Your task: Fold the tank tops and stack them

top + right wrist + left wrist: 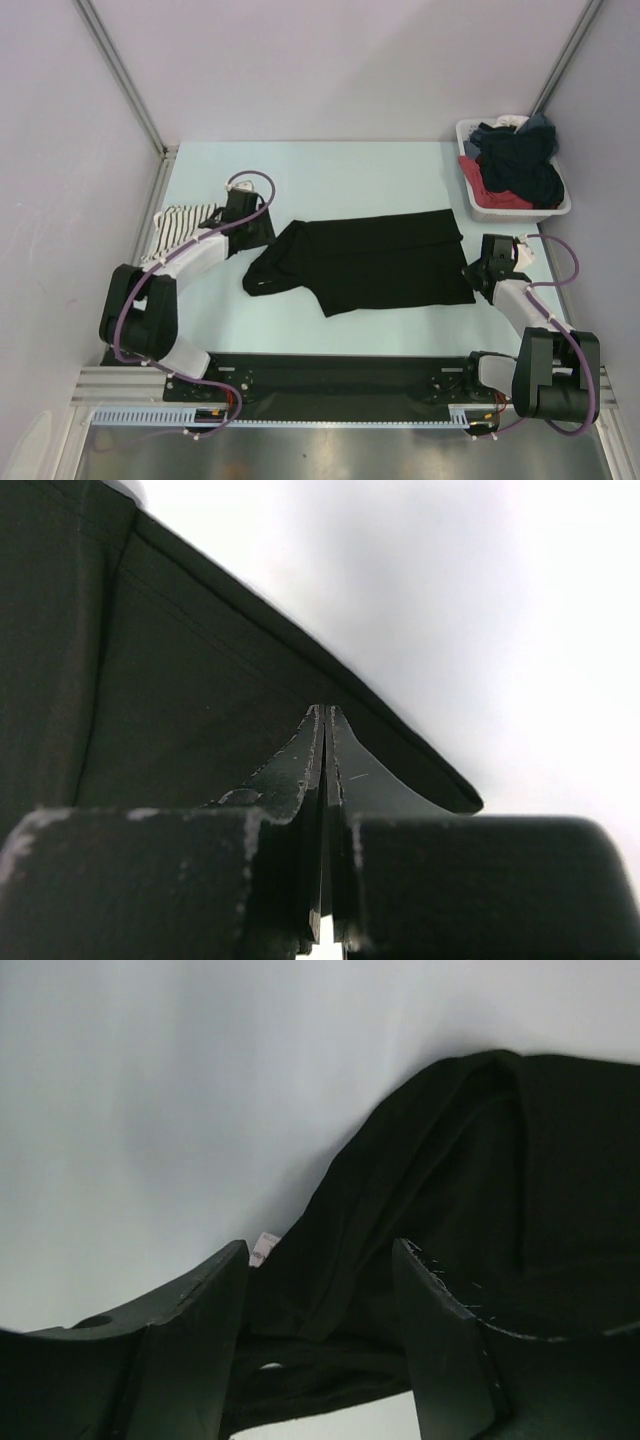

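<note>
While the plain black fabric tank top (pixel 370 262) lies spread mid-table, its bunched 9 o'clock end sits below the released left gripper's (pixel 320 1248) fingers. The right gripper (pixel 325 712), clenched on nothing, hovers low at its 3 o'clock edge. A folded white black-striped tank top (pixel 182 222) lies beside the bent left arm (pixel 190 262), and a white plastic basket (pixel 520 213) of clothes stands at 1 o'clock.

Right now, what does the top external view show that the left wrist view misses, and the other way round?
Only top external: the striped tank top at the left, the bin of clothes at the far right, and the right gripper, shut, at the right edge of the black tank top. Only left wrist: a small white label at that top's edge. Both: the black tank top and the open left gripper.
</note>
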Robot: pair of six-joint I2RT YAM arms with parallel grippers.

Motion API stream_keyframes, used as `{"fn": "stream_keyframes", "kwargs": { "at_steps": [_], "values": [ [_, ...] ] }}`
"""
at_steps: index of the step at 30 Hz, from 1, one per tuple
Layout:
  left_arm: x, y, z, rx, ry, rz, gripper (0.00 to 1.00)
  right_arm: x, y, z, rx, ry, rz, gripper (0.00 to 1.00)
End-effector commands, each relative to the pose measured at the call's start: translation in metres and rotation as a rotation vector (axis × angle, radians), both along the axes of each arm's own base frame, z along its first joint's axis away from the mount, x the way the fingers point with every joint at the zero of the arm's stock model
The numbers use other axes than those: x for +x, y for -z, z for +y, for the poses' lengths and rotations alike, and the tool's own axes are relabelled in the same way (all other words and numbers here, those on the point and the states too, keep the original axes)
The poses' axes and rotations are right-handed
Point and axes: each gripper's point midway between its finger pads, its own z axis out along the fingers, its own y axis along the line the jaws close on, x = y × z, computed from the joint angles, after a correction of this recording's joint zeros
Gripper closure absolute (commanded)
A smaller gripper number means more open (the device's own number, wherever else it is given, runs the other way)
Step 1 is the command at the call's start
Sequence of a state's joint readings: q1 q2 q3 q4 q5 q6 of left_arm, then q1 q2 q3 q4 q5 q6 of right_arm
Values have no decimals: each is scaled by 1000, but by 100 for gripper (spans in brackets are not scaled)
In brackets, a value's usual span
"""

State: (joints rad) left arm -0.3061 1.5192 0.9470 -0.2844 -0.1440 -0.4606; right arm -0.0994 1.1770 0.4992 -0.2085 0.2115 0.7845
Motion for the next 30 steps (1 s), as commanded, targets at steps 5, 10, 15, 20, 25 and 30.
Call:
{"fn": "stream_keyframes", "kwargs": {
  "at_steps": [5,10,15,20,25,30],
  "values": [
    [-19,13,-12,25,96,54,36,7,-7,1,-15,-18,-35,100],
    [-15,25,-11,59,99,105,58,7,-6,2,-13,-23,-30,100],
    [-17,32,-6,92,87,143,46,8,-6,2,-12,-22,-32,100],
    [-16,36,-7,93,92,150,62,8,-5,1,-13,-23,-28,100],
    [-4,33,12,133,18,149,88,7,-4,2,-11,-26,-26,100],
    [17,18,40,160,-73,121,89,6,8,4,2,-28,9,100]
  ]
}}
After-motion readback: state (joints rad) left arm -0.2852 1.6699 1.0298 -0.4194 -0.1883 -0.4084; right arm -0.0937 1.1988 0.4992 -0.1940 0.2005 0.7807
